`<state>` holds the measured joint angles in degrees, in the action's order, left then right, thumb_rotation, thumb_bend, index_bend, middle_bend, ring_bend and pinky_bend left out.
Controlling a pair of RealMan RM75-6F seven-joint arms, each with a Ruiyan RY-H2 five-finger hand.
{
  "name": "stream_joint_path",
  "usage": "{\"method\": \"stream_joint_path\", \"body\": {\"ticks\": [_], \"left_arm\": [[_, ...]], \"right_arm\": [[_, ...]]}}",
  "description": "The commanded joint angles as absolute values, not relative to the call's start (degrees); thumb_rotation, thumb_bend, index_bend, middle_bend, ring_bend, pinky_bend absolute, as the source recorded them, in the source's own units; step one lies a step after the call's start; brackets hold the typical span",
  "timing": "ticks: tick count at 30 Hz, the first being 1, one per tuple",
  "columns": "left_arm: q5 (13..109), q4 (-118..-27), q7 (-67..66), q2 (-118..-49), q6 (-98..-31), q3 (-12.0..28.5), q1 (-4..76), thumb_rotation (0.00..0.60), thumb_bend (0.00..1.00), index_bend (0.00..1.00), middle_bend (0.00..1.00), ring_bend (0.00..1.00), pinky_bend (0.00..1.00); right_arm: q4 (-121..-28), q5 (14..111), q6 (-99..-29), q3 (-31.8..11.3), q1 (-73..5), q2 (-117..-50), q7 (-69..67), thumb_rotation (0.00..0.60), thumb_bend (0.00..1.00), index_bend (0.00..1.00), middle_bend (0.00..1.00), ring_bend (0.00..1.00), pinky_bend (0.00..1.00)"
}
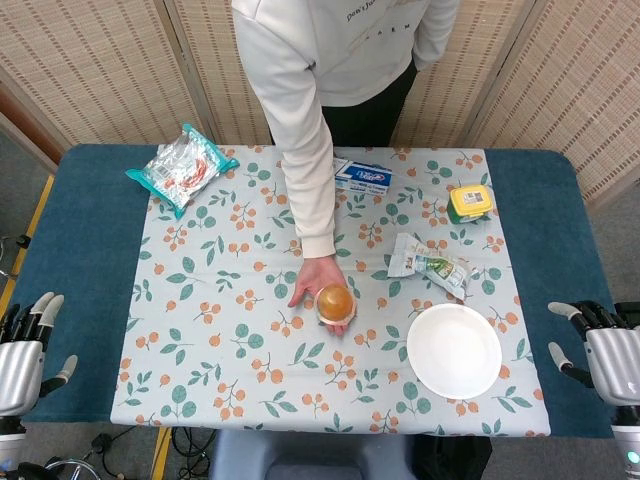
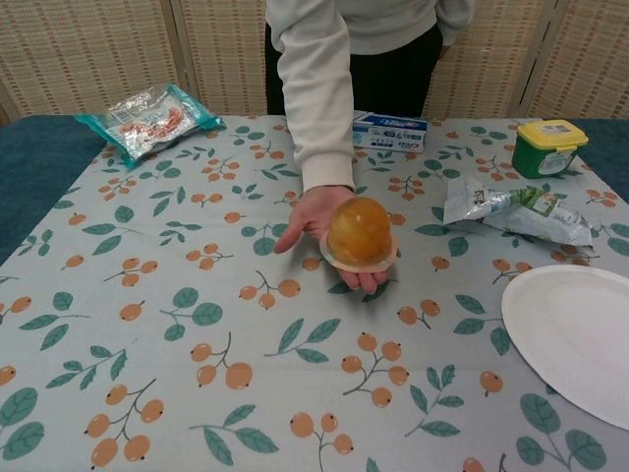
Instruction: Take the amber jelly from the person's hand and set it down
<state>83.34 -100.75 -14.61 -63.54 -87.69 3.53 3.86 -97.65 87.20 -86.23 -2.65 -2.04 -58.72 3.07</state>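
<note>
The amber jelly [image 1: 336, 301] [image 2: 360, 234], a domed orange cup, rests on the person's open palm [image 1: 316, 283] [image 2: 316, 218] above the middle of the floral tablecloth. My left hand [image 1: 24, 352] sits at the table's near left corner, fingers apart and holding nothing. My right hand [image 1: 600, 350] stays at the near right edge, also open and empty. Both hands are far from the jelly. Neither hand shows in the chest view.
A white paper plate [image 1: 454, 350] [image 2: 580, 334] lies near the right front. Behind it lie a green-white packet [image 1: 430, 264] [image 2: 511, 208], a yellow-lidded tub [image 1: 469, 202] [image 2: 548, 147], a blue-white box [image 1: 362, 176] [image 2: 390, 130] and a teal snack bag [image 1: 180, 167] [image 2: 147, 118].
</note>
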Motion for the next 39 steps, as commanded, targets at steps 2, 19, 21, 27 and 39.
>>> {"method": "stream_joint_path", "body": {"ticks": [2,19,21,27,39], "left_arm": [[83.45,-100.75,-14.61,-63.56,-87.65,3.52,3.91,0.600,0.28,0.05,0.04,0.11,0.06],[83.87,-100.92,-14.46,-63.34,-87.96,3.49,3.82,0.600,0.28,0.05,0.04,0.11,0.06],[83.86,-100.89,-14.42,-63.27,-88.01,3.50,3.79,0.600,0.28,0.05,0.04,0.11,0.06],[84.10,-101.07,-14.17,-63.09,-88.30,3.50,3.66,0.600,0.28,0.05,0.04,0.11,0.06],[85.27,-101.36,-13.77,-63.11,-89.41,2.99,2.98,0.600,0.28,0.05,0.04,0.11,0.06]], "right_arm": [[-97.72,87.35,-86.33,-2.64,-2.02,-58.59,3.00,0.600,0.30,0.29,0.32,0.22,0.36],[-98.24,88.72,-86.74,-2.38,-2.06,-58.06,3.10,0.600,0.30,0.29,0.32,0.22,0.36],[-98.52,89.22,-86.42,-2.41,-2.46,-57.85,3.42,0.600,0.30,0.29,0.32,0.22,0.36],[-100.94,92.62,-83.80,-3.36,-6.05,-56.64,5.17,0.600,0.30,0.29,0.32,0.22,0.36],[-110.48,93.86,-63.89,-8.35,-22.90,-56.69,10.49,0.600,0.29,0.28,0.28,0.22,0.36]]}}
